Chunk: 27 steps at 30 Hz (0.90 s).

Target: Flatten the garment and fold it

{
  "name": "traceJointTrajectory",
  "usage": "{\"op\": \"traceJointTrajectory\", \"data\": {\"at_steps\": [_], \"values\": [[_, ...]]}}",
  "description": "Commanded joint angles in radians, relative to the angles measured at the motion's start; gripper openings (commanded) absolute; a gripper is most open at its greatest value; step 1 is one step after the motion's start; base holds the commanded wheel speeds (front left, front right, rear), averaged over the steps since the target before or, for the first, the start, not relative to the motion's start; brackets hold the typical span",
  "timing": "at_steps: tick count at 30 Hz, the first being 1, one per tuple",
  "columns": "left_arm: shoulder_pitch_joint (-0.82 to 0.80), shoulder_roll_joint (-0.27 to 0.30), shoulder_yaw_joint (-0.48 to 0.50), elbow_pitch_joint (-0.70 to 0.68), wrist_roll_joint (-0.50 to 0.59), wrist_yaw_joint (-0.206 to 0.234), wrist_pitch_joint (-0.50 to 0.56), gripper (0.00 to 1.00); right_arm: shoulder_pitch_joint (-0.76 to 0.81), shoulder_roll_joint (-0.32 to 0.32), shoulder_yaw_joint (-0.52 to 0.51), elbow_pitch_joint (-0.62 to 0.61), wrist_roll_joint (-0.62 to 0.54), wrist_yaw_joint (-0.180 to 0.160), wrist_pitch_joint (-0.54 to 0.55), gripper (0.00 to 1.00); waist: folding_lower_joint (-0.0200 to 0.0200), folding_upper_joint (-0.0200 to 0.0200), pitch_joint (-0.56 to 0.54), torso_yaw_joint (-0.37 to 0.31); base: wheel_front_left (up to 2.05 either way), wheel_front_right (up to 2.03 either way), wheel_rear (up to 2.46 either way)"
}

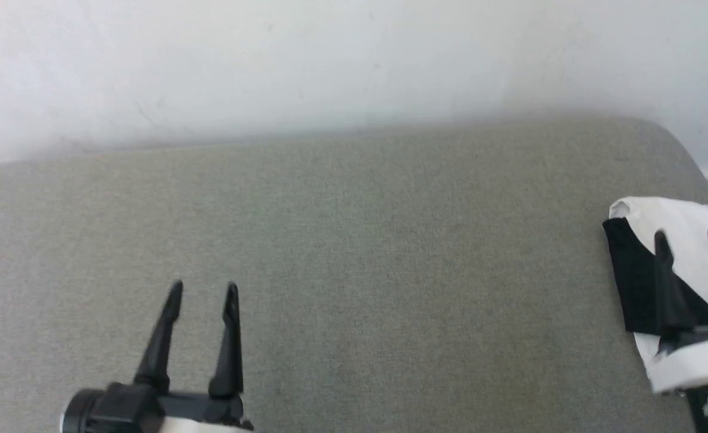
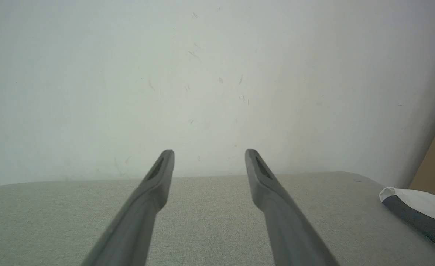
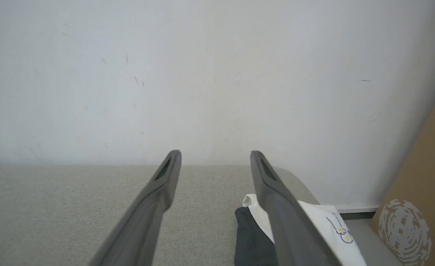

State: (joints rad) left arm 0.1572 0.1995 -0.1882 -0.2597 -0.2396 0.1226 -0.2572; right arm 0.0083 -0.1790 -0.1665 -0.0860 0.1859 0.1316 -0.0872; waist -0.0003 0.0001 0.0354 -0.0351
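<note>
Your left gripper [image 1: 203, 291] hangs over the bare grey table [image 1: 354, 240], fingers spread wide with nothing between them. Your right gripper [image 1: 688, 237] is equally wide and empty. It sits over the garment [image 1: 678, 213], well clear of the cloth. The garment lies bunched at the table's right edge, a white panel over black. In the right wrist view its white part carries a small dark outline drawing [image 3: 338, 226] with yellow dabs, too small to read. A cardboard box [image 3: 424, 192] beside it bears a pale, blurred round print.
</note>
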Motion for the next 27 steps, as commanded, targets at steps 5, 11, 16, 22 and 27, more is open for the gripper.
{"op": "traceJointTrajectory", "data": {"at_steps": [5, 11, 16, 22, 27], "values": [[0.055, 0.013, -0.026, 0.094, 0.049, 0.001, -0.002, 1.0, 0.101, 0.083, -0.01, -0.022, -0.09, -0.001, -0.041, 1.0, 0.0003, -0.0001, -0.069, 0.036, 0.0, 0.0, 0.0], [0.089, -0.005, -0.017, 0.154, 0.04, 0.028, -0.002, 1.0, 0.156, 0.122, -0.015, 0.014, -0.183, -0.001, -0.085, 1.0, 0.0003, -0.0001, -0.088, 0.043, 0.0, 0.0, 0.0], [0.111, -0.011, -0.004, 0.176, 0.029, 0.034, -0.004, 1.0, 0.179, 0.128, -0.034, 0.045, -0.177, -0.001, -0.106, 1.0, 0.0003, -0.0001, -0.094, 0.052, 0.0, 0.0, 0.0], [0.113, -0.015, -0.003, 0.179, 0.032, 0.03, -0.004, 1.0, 0.195, 0.129, -0.032, 0.07, -0.169, -0.001, -0.118, 1.0, 0.0003, -0.0001, -0.095, 0.057, 0.0, 0.0, 0.0], [0.112, -0.02, 0.0, 0.178, 0.029, 0.024, -0.004, 1.0, 0.203, 0.129, -0.024, 0.072, -0.16, -0.001, -0.118, 1.0, 0.0003, -0.0001, -0.092, 0.054, 0.0, 0.0, 0.0]]}}
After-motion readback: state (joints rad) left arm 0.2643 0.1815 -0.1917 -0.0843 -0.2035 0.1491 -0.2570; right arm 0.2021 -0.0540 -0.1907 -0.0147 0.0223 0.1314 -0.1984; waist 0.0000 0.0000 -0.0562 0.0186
